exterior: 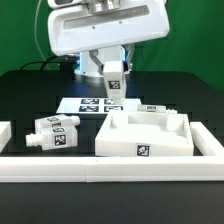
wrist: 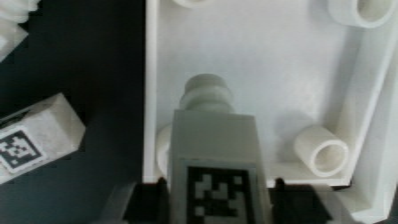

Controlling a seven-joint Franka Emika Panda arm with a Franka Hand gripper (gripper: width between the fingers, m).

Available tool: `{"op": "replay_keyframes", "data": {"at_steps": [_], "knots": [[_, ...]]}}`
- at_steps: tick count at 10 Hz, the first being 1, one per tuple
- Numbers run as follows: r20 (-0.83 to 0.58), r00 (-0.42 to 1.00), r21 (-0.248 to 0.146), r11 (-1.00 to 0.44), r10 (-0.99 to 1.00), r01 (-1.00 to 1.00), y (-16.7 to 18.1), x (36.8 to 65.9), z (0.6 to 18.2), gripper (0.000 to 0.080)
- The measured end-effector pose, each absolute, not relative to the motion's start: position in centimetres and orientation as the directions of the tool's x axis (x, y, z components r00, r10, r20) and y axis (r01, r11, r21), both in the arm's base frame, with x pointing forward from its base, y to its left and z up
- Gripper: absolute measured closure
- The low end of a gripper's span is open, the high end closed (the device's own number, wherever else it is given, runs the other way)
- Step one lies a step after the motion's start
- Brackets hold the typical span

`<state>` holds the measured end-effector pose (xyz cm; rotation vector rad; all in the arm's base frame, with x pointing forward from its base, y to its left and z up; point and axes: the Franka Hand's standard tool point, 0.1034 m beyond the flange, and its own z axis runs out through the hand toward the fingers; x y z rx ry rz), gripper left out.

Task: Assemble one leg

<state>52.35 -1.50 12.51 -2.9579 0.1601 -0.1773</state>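
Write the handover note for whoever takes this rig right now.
Gripper: shut on the leg, held up off the table.
Walled white part: on the table. In the wrist view the leg hangs over it, near a round socket but not in it.
Longer knobbed piece: on the table, at the exterior view's left.
Done: leg in hand.
Left: probably seating it in a socket.
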Motion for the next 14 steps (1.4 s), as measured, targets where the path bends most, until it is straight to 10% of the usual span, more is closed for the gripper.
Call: {"op": "replay_keyframes", "data": {"at_steps": [6, 14], "knots": [[0.506, 0.859, -0.054, -0.996, -0.083, -0.064, 1.1, 55.7, 12.6, 0.052], [0.51, 0.86, -0.087, -0.996, -0.019, 0.029, 10.1, 58.0, 10.4, 0.0518]]}}
